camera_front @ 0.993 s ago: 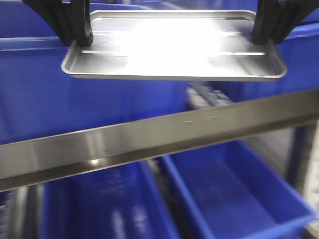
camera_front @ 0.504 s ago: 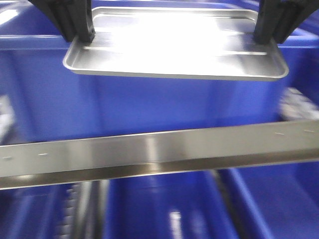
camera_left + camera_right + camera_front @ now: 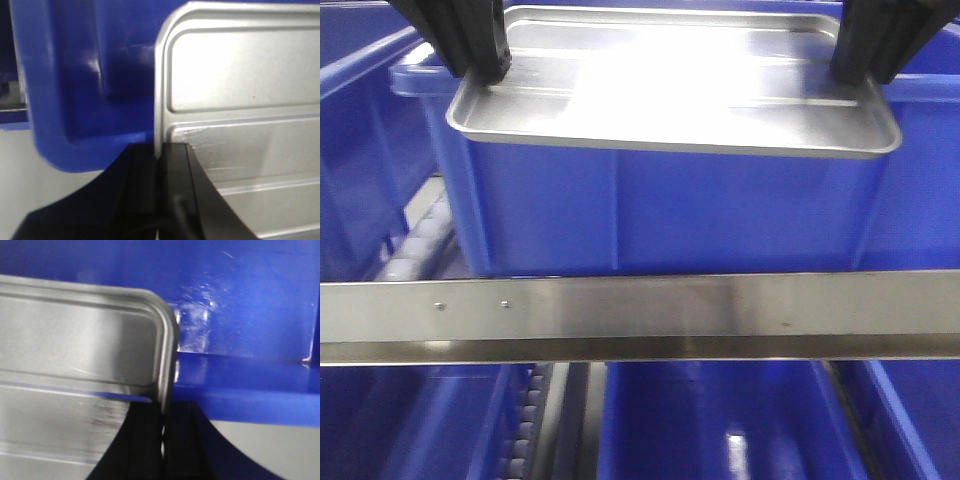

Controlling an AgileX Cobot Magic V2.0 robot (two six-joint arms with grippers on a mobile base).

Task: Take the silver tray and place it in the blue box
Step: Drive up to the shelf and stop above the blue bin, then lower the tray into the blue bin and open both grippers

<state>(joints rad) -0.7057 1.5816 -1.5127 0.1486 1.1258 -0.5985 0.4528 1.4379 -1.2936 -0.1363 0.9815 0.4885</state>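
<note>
Left gripper [image 3: 160, 167] is clamped on the left short rim of the shiny rectangular silver metal tray [image 3: 670, 100], jaws drawn almost together with only the thin rim between them. Right gripper [image 3: 164, 422] pinches the opposite short rim likewise. Tray hangs level between them over the large deep blue plastic box [image 3: 650, 210], its front edge jutting out past the box's near rim; contact cannot be told. Judgement: tray is light and stiff but slick, so slip in the grip is the risk; the raised short rims are the sound hold. A steel rail [image 3: 640, 315] crosses below the box.
</note>
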